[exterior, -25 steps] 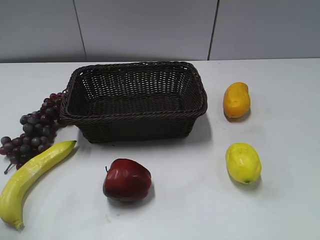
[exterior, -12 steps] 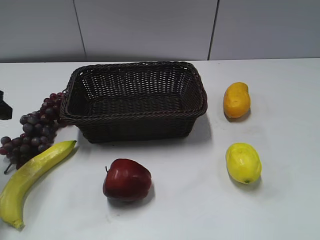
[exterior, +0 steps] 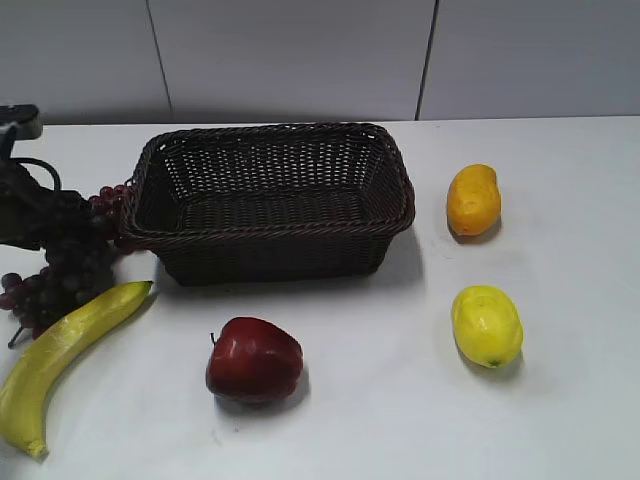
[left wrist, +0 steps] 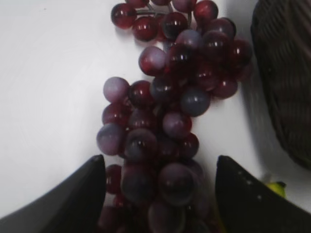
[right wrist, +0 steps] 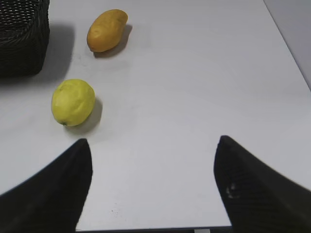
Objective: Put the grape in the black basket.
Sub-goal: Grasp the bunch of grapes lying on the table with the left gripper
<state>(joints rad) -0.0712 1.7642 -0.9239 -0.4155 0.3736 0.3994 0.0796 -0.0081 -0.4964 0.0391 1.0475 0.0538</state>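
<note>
The grape (exterior: 32, 293), a long bunch of dark purple-red grapes, lies on the white table left of the black basket (exterior: 270, 229), a dark woven wicker basket. My left gripper (exterior: 68, 245) has come down over the bunch and covers its middle. In the left wrist view the grape (left wrist: 170, 107) fills the centre, and the open left gripper (left wrist: 158, 167) has one finger on each side of the bunch's near end. The basket's side (left wrist: 286, 73) shows at the right. My right gripper (right wrist: 153, 145) is open and empty above bare table; it is out of the exterior view.
A banana (exterior: 60, 350) lies in front of the grape, touching its lower end. A red apple (exterior: 254, 360) sits in front of the basket. An orange mango (exterior: 473, 200) and a yellow fruit (exterior: 486, 325) lie to the right, also in the right wrist view.
My left arm came in from the left edge and moved right and down onto the grape bunch. The fruit and basket have not moved.
</note>
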